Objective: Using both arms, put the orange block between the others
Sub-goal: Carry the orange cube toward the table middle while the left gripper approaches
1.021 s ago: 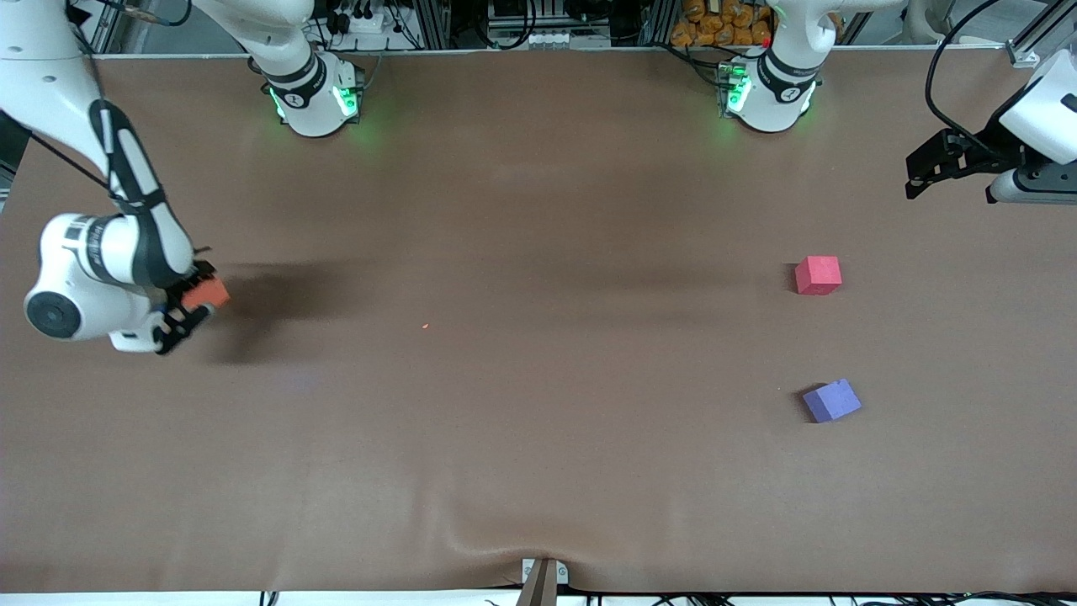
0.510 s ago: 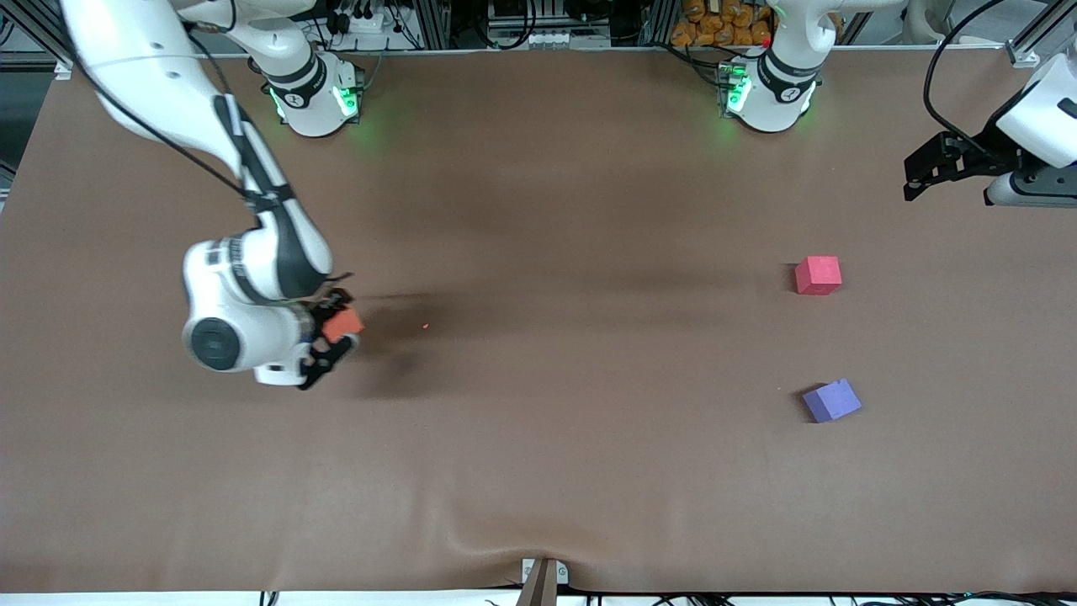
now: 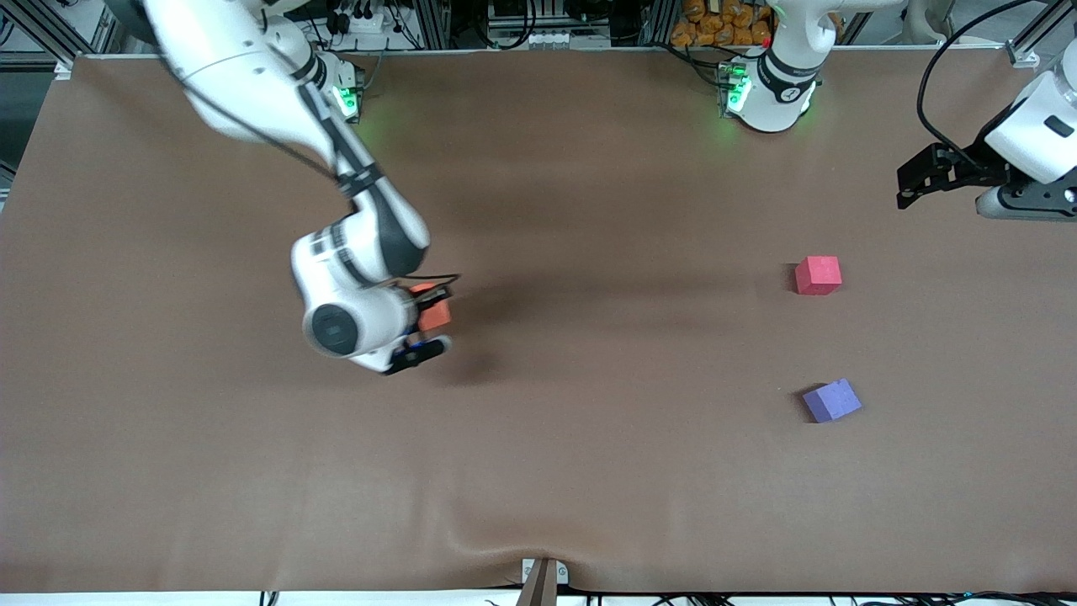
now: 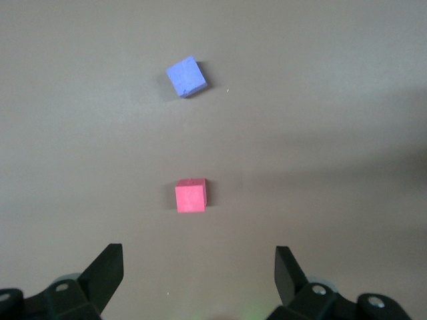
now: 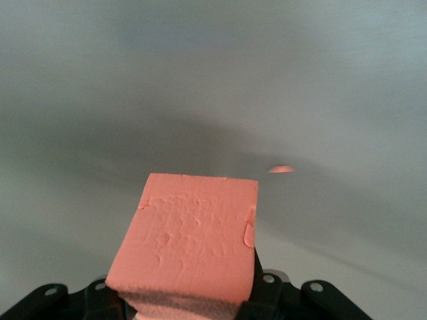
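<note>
In the front view, the orange block is held clamped in the right gripper, raised over the middle of the table, toward the right arm's end. From that gripper, the two others lie at about three o'clock in this view: the pinkish-red cube and the lavender cube, the latter nearer the front camera. The gap between them runs from twelve to six o'clock, so the block is judged to need carrying toward three o'clock until it sits on that line. The left gripper hangs with its fingers spread over the table's edge at the left arm's end, well apart from both cubes but far nearer to them than the right gripper; that arm is waiting, so a handover seems likely.

In the left wrist view, the left gripper's fingertips are seen wide apart and empty, with the pinkish-red cube and the lavender cube in line at twelve o'clock.

In the right wrist view, the orange block fills the space between the closed jaws, and a small orange crumb is seen on the table.
</note>
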